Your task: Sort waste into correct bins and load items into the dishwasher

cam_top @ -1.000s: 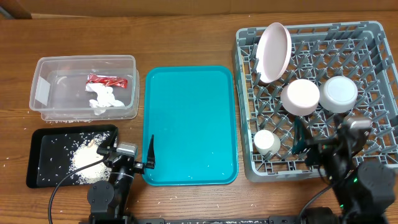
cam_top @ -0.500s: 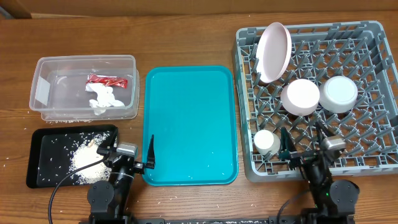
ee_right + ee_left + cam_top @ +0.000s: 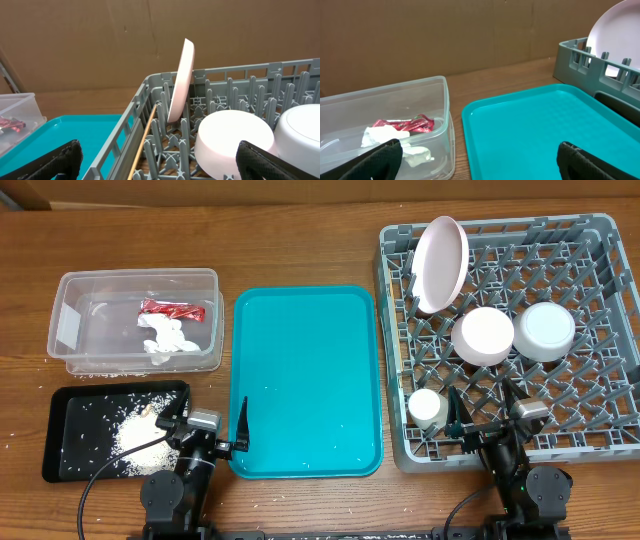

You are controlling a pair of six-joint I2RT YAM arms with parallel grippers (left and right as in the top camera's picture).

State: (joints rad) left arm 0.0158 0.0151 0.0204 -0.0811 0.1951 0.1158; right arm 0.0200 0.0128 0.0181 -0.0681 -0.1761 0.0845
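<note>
Left end effector [image 3: 205, 430] is hovering at the near edge of the tabletop [image 3: 300, 240], between the black tray [image 3: 60, 405] and the teal tray [image 3: 305, 380]. Its fingers are spreading wide and gripping nothing; in the wrist view [image 3: 480, 162] only the two dark tips are showing at the bottom corners.

Right end effector [image 3: 482, 415] is sitting over the near-left part of the rack [image 3: 600, 240], just beside the cup [image 3: 430, 408]. Its jaws are likewise gaping, with nothing between them [image 3: 160, 162].

Tub [image 3: 70, 330] is sitting at far left. The red wrapper [image 3: 172, 309] and the tissue [image 3: 168, 340] are lying inside it, touching each other, toward its right end.

Black tray is sitting in front of the tub. Rice [image 3: 135, 435] is piling near its right side, with loose grains scattering across the rest. A few grains are lying on the tabletop around it and on the teal tray.

Rack is taking up the right side. A pink plate [image 3: 441, 265] is standing on edge in the far-left corner, tilting. Two bowls [image 3: 483, 336] [image 3: 545, 330] are resting side by side mid-rack, looking bottom-up. The cup is sitting near the front-left corner.

In the right wrist view one chopstick [image 3: 145, 135] is leaning along the left wall inside the rack, just beside the plate. The second I cannot tell.
</note>
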